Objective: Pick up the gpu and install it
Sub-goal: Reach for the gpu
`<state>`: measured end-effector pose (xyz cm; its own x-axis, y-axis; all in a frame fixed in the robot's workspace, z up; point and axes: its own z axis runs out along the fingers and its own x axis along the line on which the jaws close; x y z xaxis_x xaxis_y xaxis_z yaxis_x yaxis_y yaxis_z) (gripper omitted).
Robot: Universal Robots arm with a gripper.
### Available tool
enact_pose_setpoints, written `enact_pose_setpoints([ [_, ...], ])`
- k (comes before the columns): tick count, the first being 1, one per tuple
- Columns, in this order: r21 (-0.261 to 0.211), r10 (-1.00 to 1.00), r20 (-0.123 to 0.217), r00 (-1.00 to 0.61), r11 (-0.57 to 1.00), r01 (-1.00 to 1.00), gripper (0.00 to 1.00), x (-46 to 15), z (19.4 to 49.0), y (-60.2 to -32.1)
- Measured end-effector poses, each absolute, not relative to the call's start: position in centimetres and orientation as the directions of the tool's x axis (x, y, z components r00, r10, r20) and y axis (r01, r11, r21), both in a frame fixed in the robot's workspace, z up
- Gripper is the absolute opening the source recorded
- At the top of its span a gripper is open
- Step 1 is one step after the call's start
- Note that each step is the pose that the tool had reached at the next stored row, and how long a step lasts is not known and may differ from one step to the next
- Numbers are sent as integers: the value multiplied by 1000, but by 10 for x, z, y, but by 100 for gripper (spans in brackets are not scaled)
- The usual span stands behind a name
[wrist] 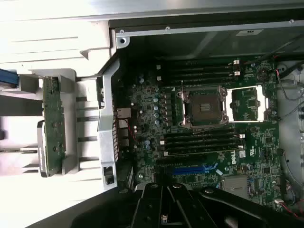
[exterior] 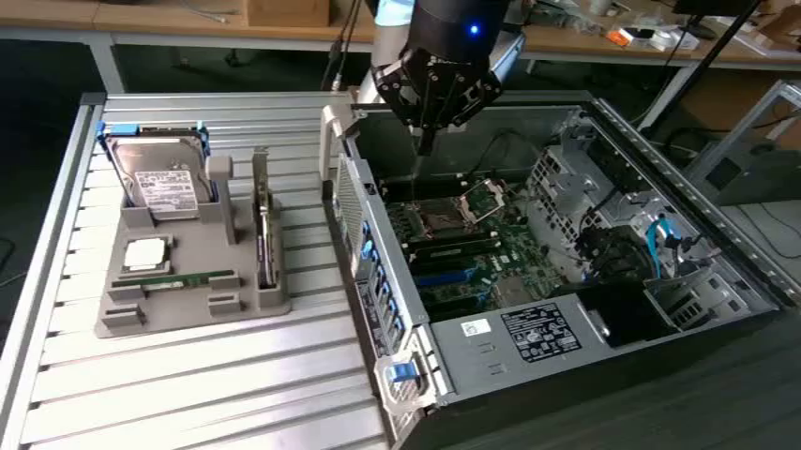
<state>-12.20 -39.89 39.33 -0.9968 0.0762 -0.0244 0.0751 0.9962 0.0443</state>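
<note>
While the gripper (exterior: 426, 141) hangs closed and empty over the open computer case (exterior: 355, 197), nothing is picked up yet | gpu (exterior: 264, 225) on edge in grey holder (exterior: 188, 314), at its edge nearest the case | blue expansion slot (wrist: 190, 169) bare | pickup and install both left

**Colours: grey tray, green boards, black gripper**

Thin flat gpu card (wrist: 52, 123): green board, silvery bracket edge; looks dark seen edge-on in the exterior view. Gripper (exterior: 427, 141): black, with a small blue light (exterior: 472, 30) above it. Moulded plastic holder tray (exterior: 188, 305): plain grey. Boxy hard drive (exterior: 163, 178): silver, white label, blue frame. Narrow memory stick (exterior: 175, 279): green. Ribbed metal table (exterior: 188, 394): silver, striped by its slats. Open computer case (exterior: 363, 216): grey metal, blue clips. Motherboard (wrist: 147, 109): green, black slots, one blue slot (wrist: 190, 169).
</note>
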Motion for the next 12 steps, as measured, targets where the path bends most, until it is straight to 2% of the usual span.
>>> enact_pose_setpoints([
  [12,44,76,-24,-997,996,75,11,-132,393,-399],
])
